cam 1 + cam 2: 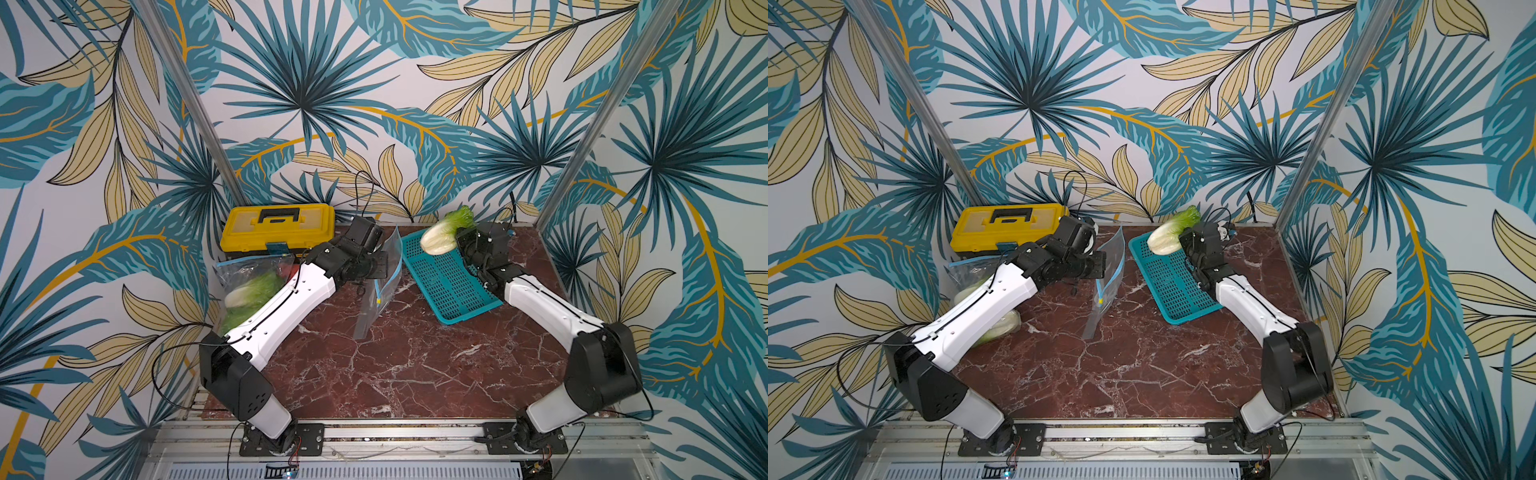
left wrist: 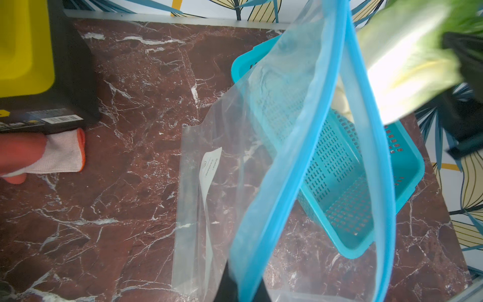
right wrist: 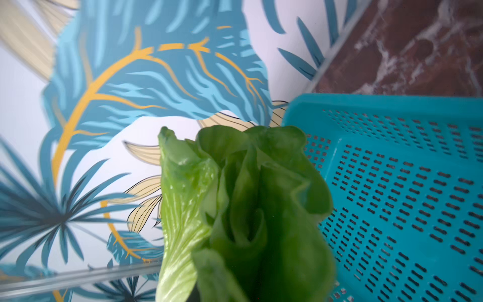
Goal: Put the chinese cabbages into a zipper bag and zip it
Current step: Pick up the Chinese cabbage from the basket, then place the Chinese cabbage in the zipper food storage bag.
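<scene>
Yellow plastic catches the eye first: a toolbox (image 1: 276, 228) sits against the back wall, well to the left of the teal basket (image 1: 453, 291). An orange and white glove (image 2: 62, 154) lies touching the toolbox's base. Just in front of it, also well left of the basket, there's a crumpled clear bag (image 1: 239, 272) with a pale-and-green cabbage (image 1: 251, 291) showing through it. A second cabbage (image 1: 1003, 324) pokes out from under the left arm; I can't tell whether that one is inside the bag.

Closer to the basket, just off its left side, the left gripper (image 1: 384, 266) is pinched tight on the rim of the zipper bag (image 1: 374, 307). The bag hangs down with its bottom edge on the red marble table (image 1: 415, 365). In the left wrist view its two blue zip strips stand apart, so the mouth is gaping.

Over the basket's far corner, the right gripper (image 1: 459, 243) is clamped on the chinese cabbage (image 1: 442, 237). It is held clear of the mesh with its white base pointing toward the zipper bag and its frilly leaves toward the back wall.
</scene>
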Motion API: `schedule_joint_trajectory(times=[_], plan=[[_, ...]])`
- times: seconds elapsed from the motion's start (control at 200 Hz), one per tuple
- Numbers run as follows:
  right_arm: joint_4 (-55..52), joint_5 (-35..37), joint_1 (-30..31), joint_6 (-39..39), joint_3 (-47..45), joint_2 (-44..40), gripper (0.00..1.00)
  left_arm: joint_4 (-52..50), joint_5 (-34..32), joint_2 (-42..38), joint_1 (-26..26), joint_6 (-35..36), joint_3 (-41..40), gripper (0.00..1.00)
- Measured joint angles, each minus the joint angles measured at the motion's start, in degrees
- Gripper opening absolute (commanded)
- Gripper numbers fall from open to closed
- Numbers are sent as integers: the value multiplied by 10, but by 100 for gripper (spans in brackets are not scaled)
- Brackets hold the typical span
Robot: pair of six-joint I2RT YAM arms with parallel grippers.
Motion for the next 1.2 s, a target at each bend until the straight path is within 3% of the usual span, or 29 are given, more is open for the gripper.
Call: schedule_joint_trajectory(times=[0.2, 0.395, 0.821, 1.011, 1.201], plan=[[-17, 65, 117, -97, 17, -119, 0, -1, 22, 7, -3, -18, 17, 0], [-2, 124, 200, -101, 23, -110, 0, -5, 34, 18, -11, -40, 42, 0], [-12, 211, 226, -203, -32, -77, 0, -13, 81, 21, -19, -52, 57, 0], [-6, 300, 267, -285, -32, -74, 0, -13, 113, 38, -21, -65, 102, 0], [-21, 353, 287, -297, -6, -38, 5, -3, 143, 62, -37, -85, 138, 0]])
